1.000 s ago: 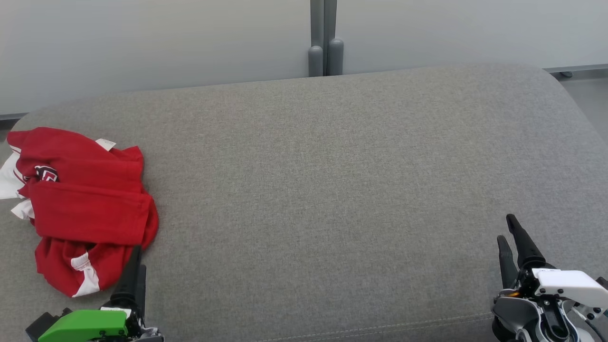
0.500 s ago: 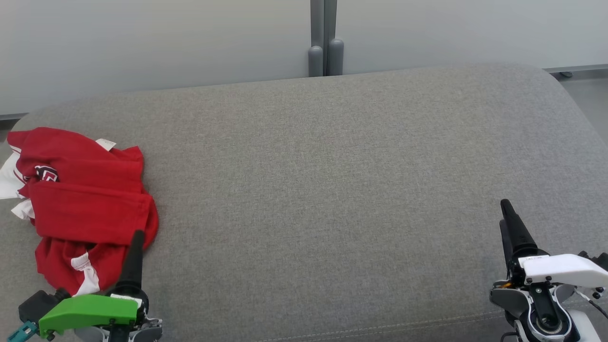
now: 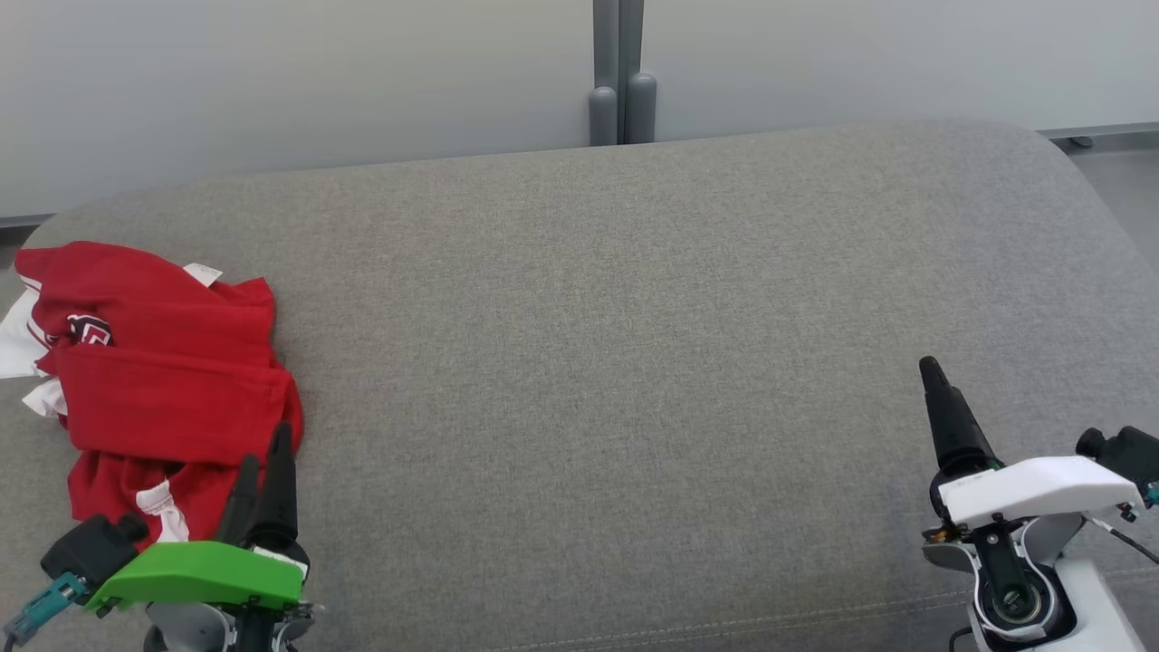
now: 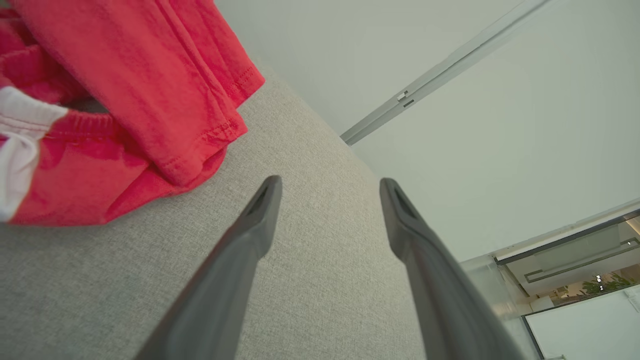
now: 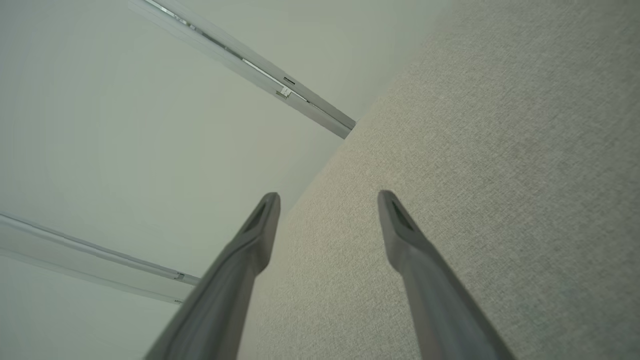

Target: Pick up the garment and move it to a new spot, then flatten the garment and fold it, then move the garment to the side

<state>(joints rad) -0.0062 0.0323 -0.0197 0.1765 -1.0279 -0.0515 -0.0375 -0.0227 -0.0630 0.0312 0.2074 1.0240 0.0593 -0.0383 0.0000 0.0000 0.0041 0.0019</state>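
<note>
First step, the pick-up, is in hand and not yet done: the garment (image 3: 163, 389) lies crumpled at the cushion's (image 3: 616, 362) left edge, about midway between the far and near edges, red with white trim. Whether its white part hangs over that edge I cannot tell

The left gripper (image 3: 264, 445) sits by the near-left corner with its fingers spread and nothing between them. In the left wrist view the red hem lies just beside the fingertips, up and to one side, not in the gap. The right gripper (image 3: 933, 380) hovers over the near-right corner, well apart from the garment, fingers likewise spread and empty

Next move, as I judge it: the left gripper needs to shift towards the heap so a thick fold goes between the fingers, then drop to the fabric and close. The hem's doubled layers near the tips look the easiest bite, while a thin single layer might slip out on the lift

Room is generous. The middle and right of the cushion are bare, so a carry towards the centre meets nothing. The wall (image 3: 272, 81) stands close behind the far edge, and the far-right corner rounds off, so spreading is best kept central, away from both
</note>
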